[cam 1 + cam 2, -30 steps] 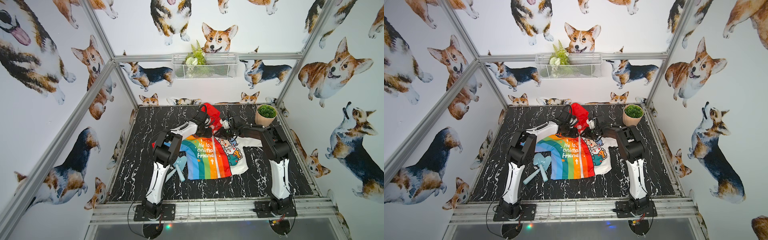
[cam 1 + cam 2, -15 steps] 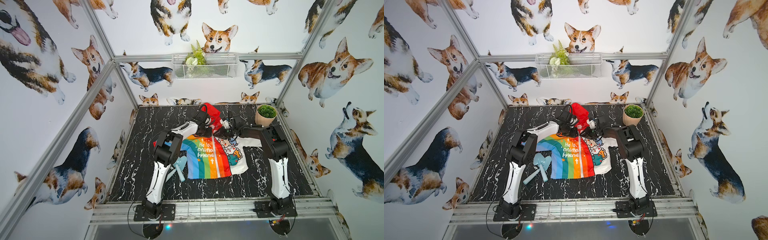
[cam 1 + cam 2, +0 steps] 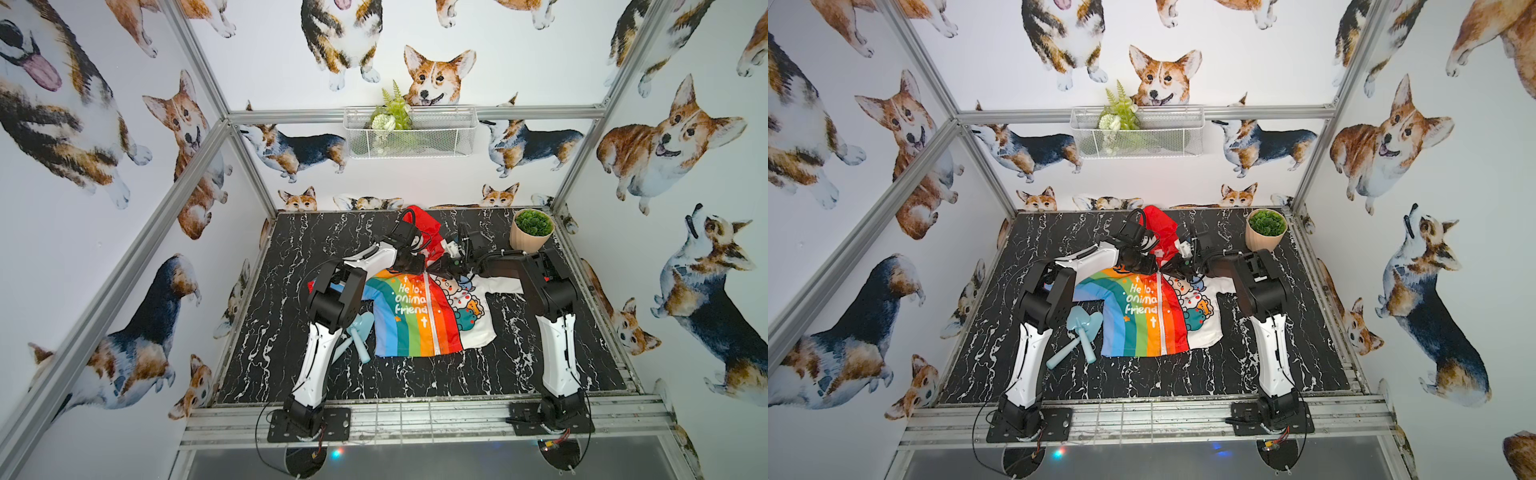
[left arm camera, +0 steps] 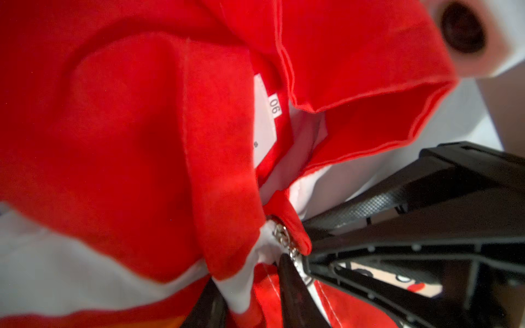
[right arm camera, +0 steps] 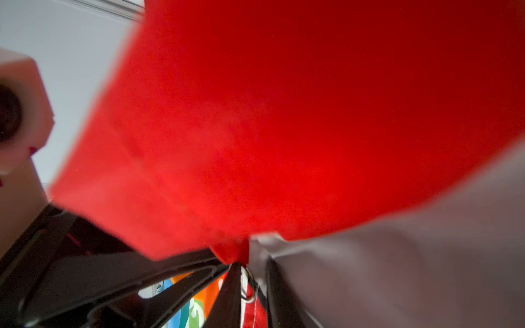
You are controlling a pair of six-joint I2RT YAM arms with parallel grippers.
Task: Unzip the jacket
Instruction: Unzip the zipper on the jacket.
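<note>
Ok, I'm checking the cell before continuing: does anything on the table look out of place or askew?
Light-blue toy garden tools lie crossed beside the jacket, by its rainbow half, unrelated to unzipping. Its red hood is rucked up, not flat.

Jacket (image 3: pixel 415 328) on table (image 3: pixel 291 374), toy shovels (image 3: pixel 1084 332) left, potted plant (image 3: pixel 532 232) behind right
</note>
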